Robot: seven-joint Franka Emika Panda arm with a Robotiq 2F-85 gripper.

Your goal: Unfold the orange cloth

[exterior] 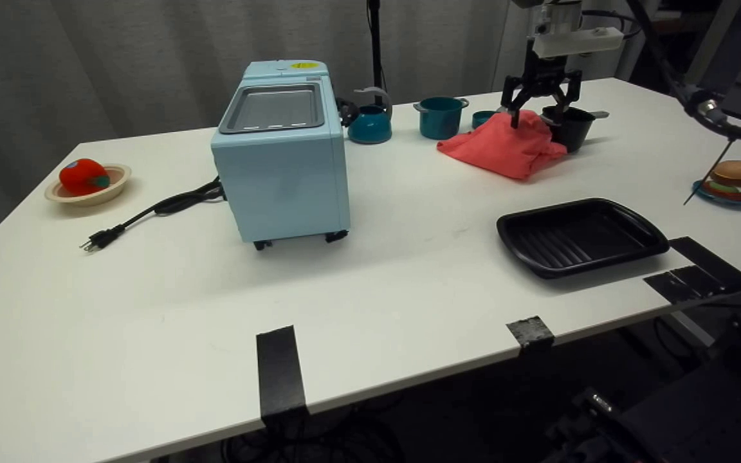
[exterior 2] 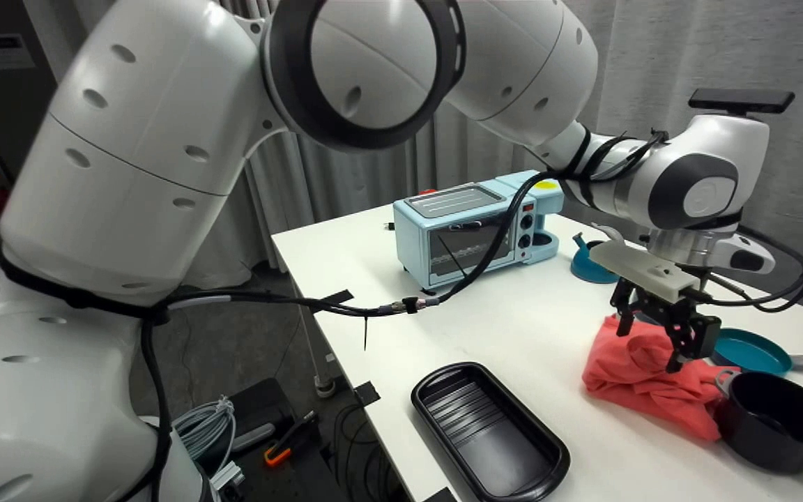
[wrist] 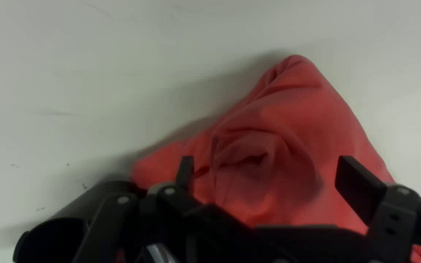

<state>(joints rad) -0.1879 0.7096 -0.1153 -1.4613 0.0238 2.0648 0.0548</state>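
Note:
The orange cloth looks coral red and lies crumpled in a heap on the white table in both exterior views [exterior: 502,151] [exterior 2: 652,394]. In the wrist view the cloth [wrist: 305,113] has raised folds and a dark crease between the fingers. My gripper [exterior: 536,118] points down over the cloth. It also shows in an exterior view [exterior 2: 649,345] and in the wrist view [wrist: 265,166]. Its two fingers are wide apart with nothing held between them. I cannot tell whether the fingertips touch the cloth. Part of the cloth is hidden behind the gripper.
A black pot [exterior 2: 778,422] stands against the cloth's edge. A teal pan [exterior 2: 750,350] and a teal pot [exterior: 441,119] stand close by. A black tray [exterior: 583,238] lies toward the front edge. A light-blue toaster oven [exterior: 280,167] and a toy burger [exterior: 736,180] stand farther off.

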